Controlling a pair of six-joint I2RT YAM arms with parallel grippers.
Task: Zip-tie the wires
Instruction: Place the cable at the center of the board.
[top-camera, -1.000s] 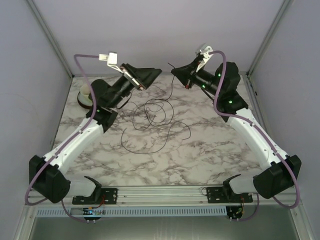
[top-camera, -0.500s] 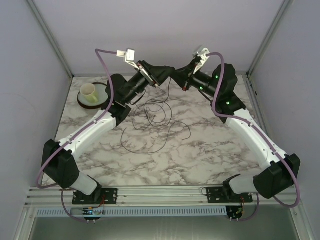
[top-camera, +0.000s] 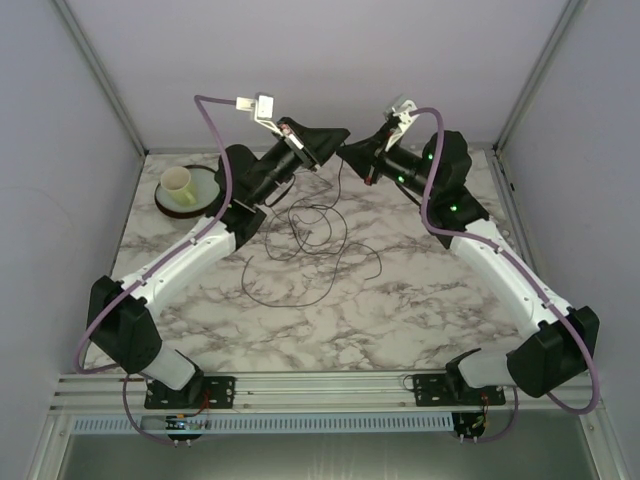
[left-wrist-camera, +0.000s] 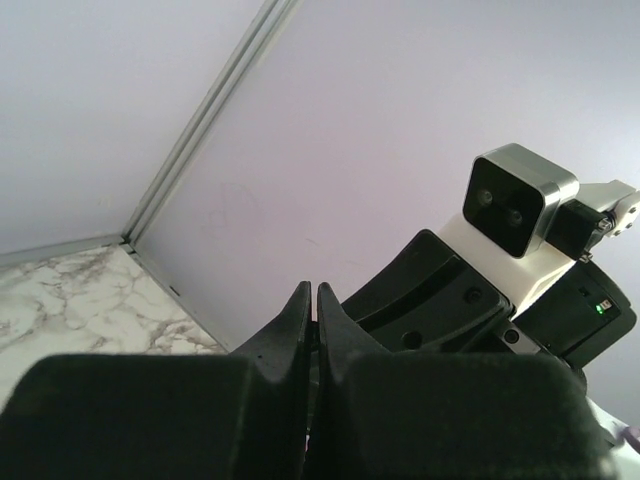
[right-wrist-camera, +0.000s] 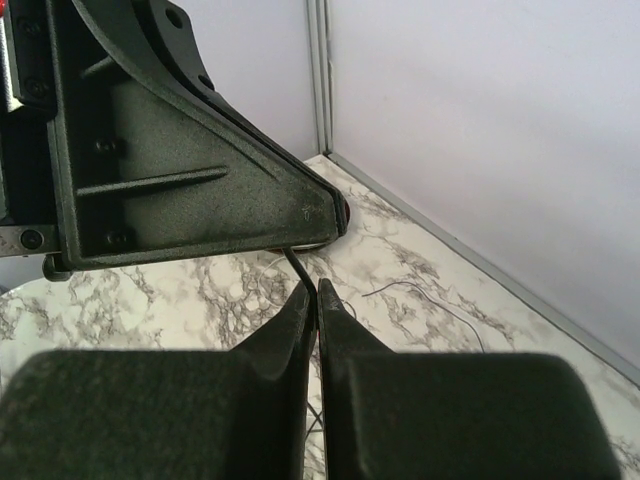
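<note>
Both arms are up at the back of the marble table (top-camera: 400, 300), tips nose to nose above the far edge. The left gripper (top-camera: 343, 135) has its jaws pressed flat together; in its own wrist view the two black fingers (left-wrist-camera: 296, 320) meet with no gap, and whether anything is pinched between them cannot be made out. Just beyond them sits the other arm's wrist camera (left-wrist-camera: 518, 200). The right gripper (top-camera: 346, 150) is closed too, and its wrist view shows a thin dark strand (right-wrist-camera: 293, 262) poking out from between its fingertips and running up to the underside of the left gripper's finger, so it is clamped on an end of the wires (top-camera: 308, 222). Most of that tangle lies in loose loops on the marble in the middle of the table, below and between the two grippers, with one strand climbing from the heap towards the meeting tips and a longer loop trailing towards the near side. Off in the far left corner, well apart from the wires, a pale cup (top-camera: 178, 182) stands on a round dish (top-camera: 203, 198).
</note>
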